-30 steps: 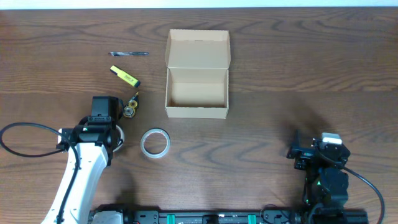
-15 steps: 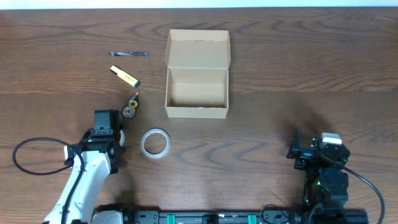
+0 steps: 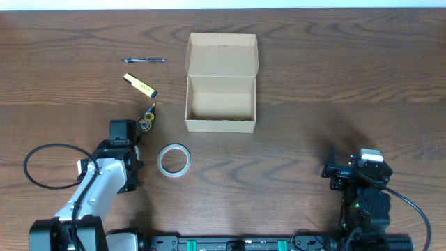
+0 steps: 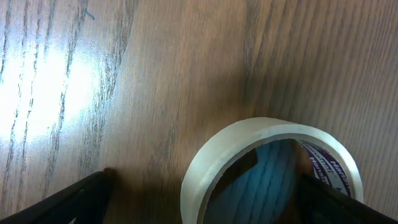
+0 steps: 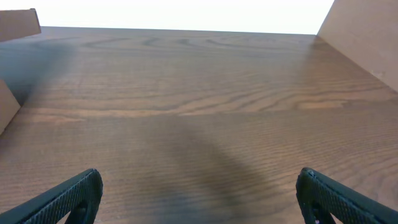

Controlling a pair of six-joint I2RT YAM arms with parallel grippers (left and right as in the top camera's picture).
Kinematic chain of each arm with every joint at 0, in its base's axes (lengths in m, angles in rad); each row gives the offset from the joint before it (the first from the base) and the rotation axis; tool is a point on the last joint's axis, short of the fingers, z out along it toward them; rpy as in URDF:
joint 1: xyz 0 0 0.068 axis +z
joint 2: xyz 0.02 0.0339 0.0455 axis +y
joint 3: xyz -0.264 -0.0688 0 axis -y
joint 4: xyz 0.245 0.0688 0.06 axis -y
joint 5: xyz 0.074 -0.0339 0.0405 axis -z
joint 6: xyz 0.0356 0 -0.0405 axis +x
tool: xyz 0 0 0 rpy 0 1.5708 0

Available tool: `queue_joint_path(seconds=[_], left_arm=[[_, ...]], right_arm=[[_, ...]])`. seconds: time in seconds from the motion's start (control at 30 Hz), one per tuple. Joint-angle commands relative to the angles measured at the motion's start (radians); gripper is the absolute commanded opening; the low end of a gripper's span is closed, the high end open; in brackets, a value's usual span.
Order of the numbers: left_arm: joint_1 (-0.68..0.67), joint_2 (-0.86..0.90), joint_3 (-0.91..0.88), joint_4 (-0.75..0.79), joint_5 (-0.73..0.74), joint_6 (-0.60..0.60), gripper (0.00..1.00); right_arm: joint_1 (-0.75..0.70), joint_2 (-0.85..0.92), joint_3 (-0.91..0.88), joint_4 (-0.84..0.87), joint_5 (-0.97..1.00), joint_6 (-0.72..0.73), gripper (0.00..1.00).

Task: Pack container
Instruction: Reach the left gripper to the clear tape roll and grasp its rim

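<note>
Tan cardboard container (image 3: 221, 104) upright, lid open, seemingly empty.

The left wrist view's bottom edge cuts off the near part of the tape (image 4: 208, 163) and all but the dark tips of the left fingers (image 4: 68, 200), and the purple print (image 4: 324, 164) inside the roll is too cropped to read. From overhead, the small object (image 3: 146, 120) left of the box (image 3: 221, 56) is too small to identify. In the right wrist view, tan cardboard (image 5: 367, 37) is cut off at the right edge.
</note>
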Motion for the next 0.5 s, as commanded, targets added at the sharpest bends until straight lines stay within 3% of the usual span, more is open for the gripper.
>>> queue_joint_path(seconds=[0.0,0.17,0.23,0.37,0.47], left_arm=[[0.004,0.048,-0.008,0.004,0.022,-0.048,0.96],[0.004,0.095,-0.008,0.038,0.04,-0.056,1.0],[0.004,0.106,-0.008,0.056,0.045,-0.056,0.86],[0.004,0.11,-0.008,0.06,0.049,-0.056,0.83],[0.004,0.112,-0.008,0.06,0.049,-0.056,0.73]], right_arm=[[-0.006,-0.006,-0.003,-0.001,0.005,0.018,0.99],[-0.006,-0.006,-0.003,-0.001,0.005,0.018,0.99],[-0.006,-0.006,-0.003,-0.001,0.005,0.018,0.99],[-0.006,-0.006,-0.003,-0.001,0.006,0.018,0.99],[-0.006,-0.006,-0.003,-0.001,0.006,0.018,0.99]])
